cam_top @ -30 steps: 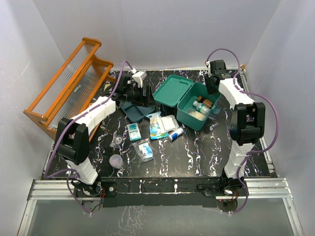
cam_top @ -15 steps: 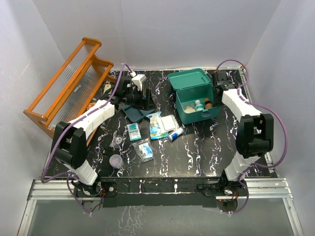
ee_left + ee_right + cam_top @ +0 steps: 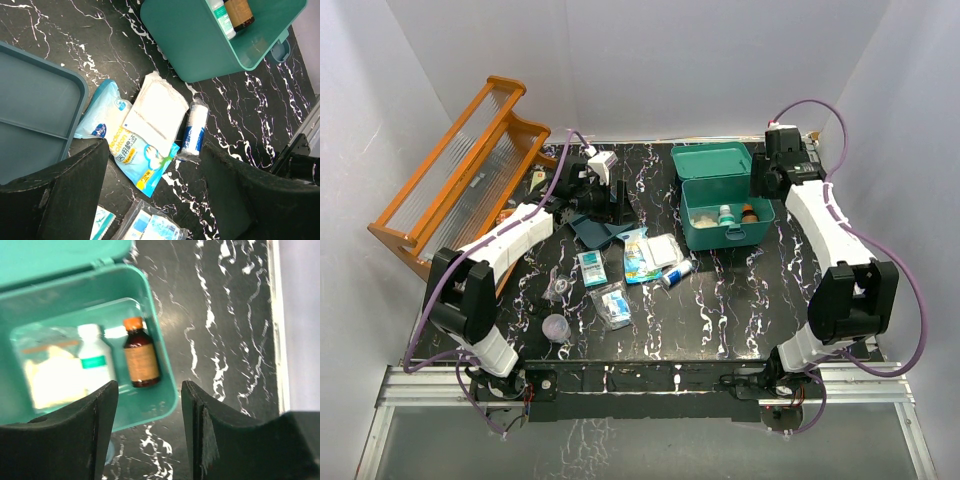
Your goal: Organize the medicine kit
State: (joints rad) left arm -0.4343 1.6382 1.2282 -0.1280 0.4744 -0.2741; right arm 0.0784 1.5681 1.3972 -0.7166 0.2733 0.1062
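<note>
The teal medicine kit (image 3: 732, 234) stands at the back right with its lid (image 3: 711, 160) open. Inside lie a white bottle (image 3: 725, 214), a brown bottle (image 3: 748, 212) and a pale packet (image 3: 704, 221). The right wrist view shows the kit's rim (image 3: 161, 402), the brown bottle (image 3: 141, 360) and the white bottle (image 3: 95, 360). My right gripper (image 3: 766, 181) (image 3: 150, 435) is open and empty over the kit's right end. The flat insert tray (image 3: 590, 229) (image 3: 35, 115) lies at the centre left. My left gripper (image 3: 617, 200) (image 3: 155, 200) is open and empty above the tray's right edge.
Loose on the table: a cotton pack (image 3: 135, 155), a white gauze pad (image 3: 155, 112), a bandage roll (image 3: 195, 130), bagged sachets (image 3: 615, 305), a small box (image 3: 591, 267) and a clear cup (image 3: 555, 327). An orange rack (image 3: 470, 170) leans at the far left.
The kit has turned square to the table and shifted right. My right arm has swung right and back with it. My left gripper has stayed almost where it was.
</note>
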